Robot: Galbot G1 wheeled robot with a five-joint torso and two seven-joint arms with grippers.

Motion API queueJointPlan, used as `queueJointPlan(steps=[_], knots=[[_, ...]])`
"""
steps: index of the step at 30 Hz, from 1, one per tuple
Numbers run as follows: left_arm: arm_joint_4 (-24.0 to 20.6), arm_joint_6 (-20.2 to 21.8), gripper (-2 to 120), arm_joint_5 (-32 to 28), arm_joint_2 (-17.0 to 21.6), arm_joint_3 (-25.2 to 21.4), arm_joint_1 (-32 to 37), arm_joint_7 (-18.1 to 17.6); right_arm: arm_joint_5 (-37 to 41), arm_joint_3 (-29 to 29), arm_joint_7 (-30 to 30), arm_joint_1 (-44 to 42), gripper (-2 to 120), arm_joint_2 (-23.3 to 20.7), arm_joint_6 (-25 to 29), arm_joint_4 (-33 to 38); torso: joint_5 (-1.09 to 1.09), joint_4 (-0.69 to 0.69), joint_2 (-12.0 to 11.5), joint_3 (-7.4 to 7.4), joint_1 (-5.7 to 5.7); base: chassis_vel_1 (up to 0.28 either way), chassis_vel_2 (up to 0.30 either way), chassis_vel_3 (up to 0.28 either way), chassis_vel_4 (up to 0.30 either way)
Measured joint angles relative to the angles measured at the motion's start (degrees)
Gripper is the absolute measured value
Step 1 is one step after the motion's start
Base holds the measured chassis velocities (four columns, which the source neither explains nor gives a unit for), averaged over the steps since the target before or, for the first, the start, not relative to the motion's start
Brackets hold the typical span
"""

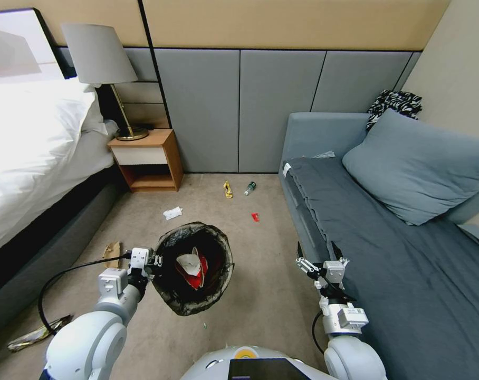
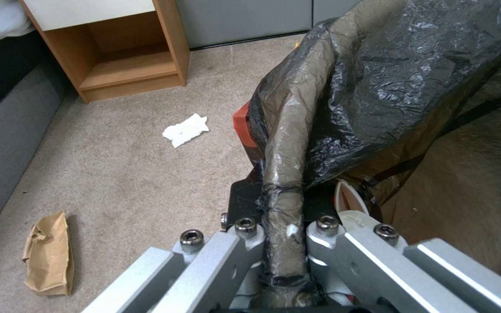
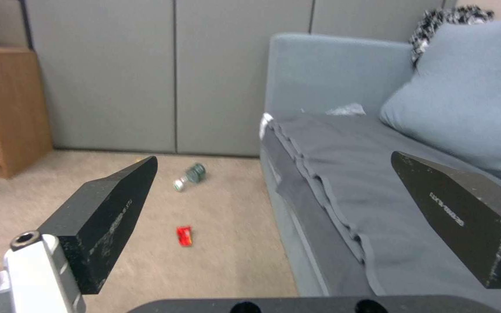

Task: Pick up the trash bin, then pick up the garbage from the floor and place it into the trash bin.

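the left gripper (image 1: 156, 262) is clamped on the bin (image 1: 194, 266) at its near-left rim, fingers closed over the bag-wrapped edge (image 2: 285, 226), holding it tilted above the carpet (image 1: 260, 295). inside the bin, right of the gripper, lie a red-and-white carton (image 1: 193, 266) and some white paper. on the floor left of this gripper sits a brown scrap (image 1: 112, 253); beyond it, toward the nightstand (image 1: 146, 161), a white tissue (image 1: 172, 212). further ahead, between the two grippers, lie a yellow wrapper (image 1: 228, 189) and a small bottle (image 1: 249, 188) near the wall, and a red piece (image 1: 255, 217) closer in. the right gripper (image 1: 306, 262) hangs by the sofa (image 1: 408, 274) edge, its fingers (image 3: 105, 217) spread wide, holding nothing; the bottle (image 3: 190, 176) and red piece (image 3: 185, 235) lie ahead of it, seen between its tips.
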Motion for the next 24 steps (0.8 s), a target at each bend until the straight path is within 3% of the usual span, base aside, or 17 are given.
queueJointPlan(steps=[16,24], knots=[[-0.08,-0.23,1,-0.09,-0.69,0.19,-0.26,-0.61,-0.53,0.04,0.99,0.7,100,1.29,-2.03,-1.03,0.0,0.01,0.0,0.0,0.0,-0.014,0.02,0.013,-0.02],[0.18,-0.3,1,0.23,-0.21,-0.05,0.68,-1.1,0.14,-0.74,-0.28,2.84,100,0.22,-2.1,-1.75,0.0,0.0,0.0,0.01,0.0,-0.143,0.151,0.159,-0.152]])
